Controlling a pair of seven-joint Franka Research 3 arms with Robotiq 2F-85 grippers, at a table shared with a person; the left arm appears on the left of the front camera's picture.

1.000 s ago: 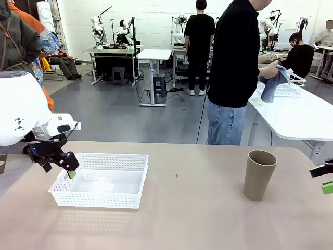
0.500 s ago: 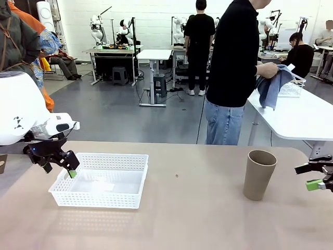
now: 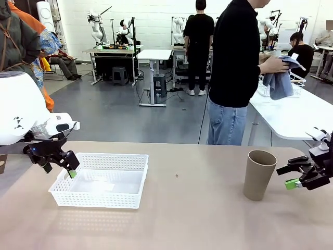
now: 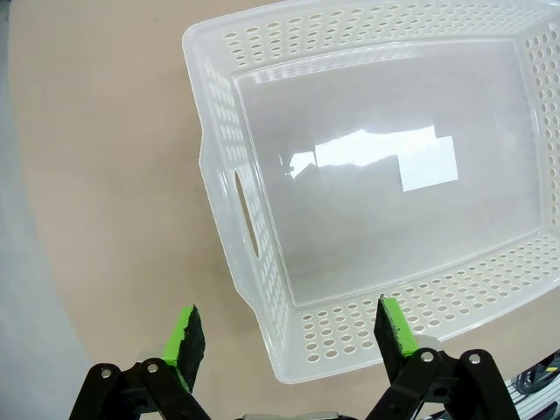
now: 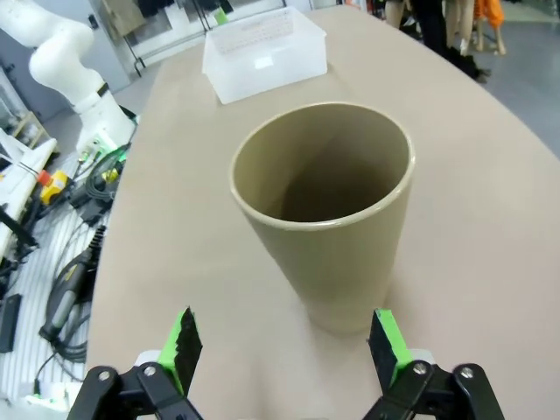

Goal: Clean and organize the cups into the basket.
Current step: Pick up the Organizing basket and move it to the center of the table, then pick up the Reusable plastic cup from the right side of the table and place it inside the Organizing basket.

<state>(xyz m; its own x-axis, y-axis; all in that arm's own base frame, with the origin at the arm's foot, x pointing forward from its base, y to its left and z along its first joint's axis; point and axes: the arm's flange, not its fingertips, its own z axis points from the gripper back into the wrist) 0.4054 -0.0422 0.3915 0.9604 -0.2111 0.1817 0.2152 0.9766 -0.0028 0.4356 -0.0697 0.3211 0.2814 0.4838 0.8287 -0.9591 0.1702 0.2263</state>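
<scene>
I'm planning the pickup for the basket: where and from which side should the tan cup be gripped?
Probably its mid wall, from the robot's right, where the open right hand faces it level. The tan cup stands upright, handleless and round, narrowing toward the base, so a pinch across the wall should seat well.

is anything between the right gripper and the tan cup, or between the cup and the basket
Nothing visible. The open right gripper sits just beside the upright tan cup, apart from it, and only tabletop lies between the cup and the white basket.
</scene>
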